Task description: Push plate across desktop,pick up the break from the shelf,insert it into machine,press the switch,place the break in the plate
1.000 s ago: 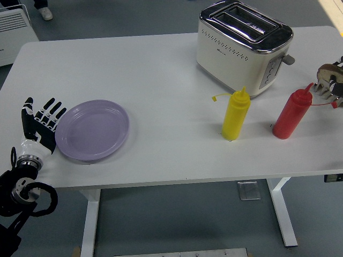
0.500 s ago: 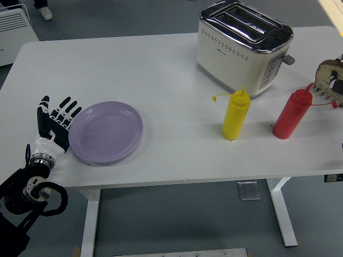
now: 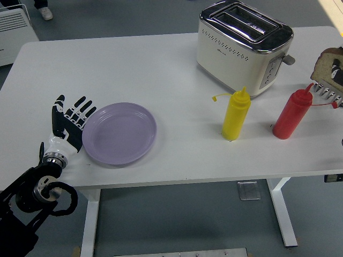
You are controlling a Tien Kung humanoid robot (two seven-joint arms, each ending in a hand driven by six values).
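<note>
A lilac plate point(image 3: 120, 134) lies on the white table at the front left. My left hand point(image 3: 68, 120) stands open and flat against the plate's left rim, fingers pointing up. At the right edge a brown bread slice point(image 3: 325, 61) is held tilted above the table, with my right hand point(image 3: 336, 81) shut on it; most of that hand is cut off by the frame. Silver prongs show just below the slice. The cream and chrome toaster point(image 3: 241, 45) stands at the back, both slots empty, its lever point(image 3: 289, 59) on the right end.
A yellow squeeze bottle point(image 3: 236, 115) and a red squeeze bottle point(image 3: 292, 115) stand in front of the toaster, between the plate and the bread. A white heater point(image 3: 13, 27) sits on the floor beyond the far left corner.
My left hand has slid the plate to the right across the table. At the right edge the bread slice has risen and tipped more upright.
</note>
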